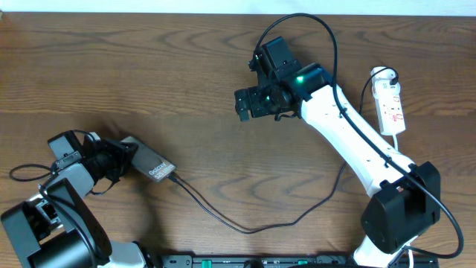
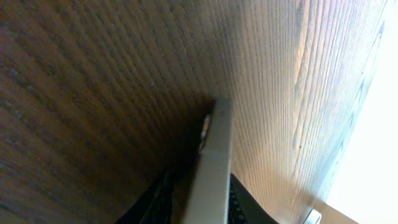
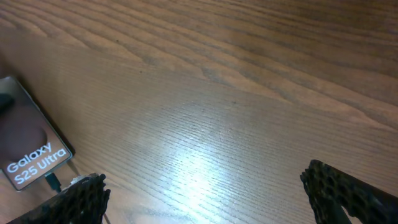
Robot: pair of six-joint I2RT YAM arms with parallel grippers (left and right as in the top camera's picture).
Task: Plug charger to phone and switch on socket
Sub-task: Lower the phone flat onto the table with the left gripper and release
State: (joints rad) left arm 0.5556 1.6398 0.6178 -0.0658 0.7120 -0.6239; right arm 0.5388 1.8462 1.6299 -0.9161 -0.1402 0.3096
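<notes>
The phone [image 1: 154, 167] lies at the lower left of the table, its "Galaxy" lettering facing up. In the left wrist view the phone [image 2: 214, 155] shows edge-on. My left gripper [image 1: 128, 159] straddles the phone's left end. Its fingers [image 2: 245, 202] stand on both sides, with a thin dark gap on one side. The charger [image 1: 245, 229] runs as a thin black cable from the phone's right end across the front of the table. Its tip [image 3: 53, 181] sits at the phone [image 3: 28, 143]. The socket [image 1: 391, 104] lies at the far right. My right gripper [image 1: 245, 104] [image 3: 214, 199] hangs open and empty over bare wood.
The right arm's white link [image 1: 349, 134] crosses between the middle of the table and the socket. A thick black robot cable [image 1: 297, 18] loops above it. The socket's white cord [image 1: 374, 78] leaves its near end. The table's far edge [image 1: 223, 7] runs along the top.
</notes>
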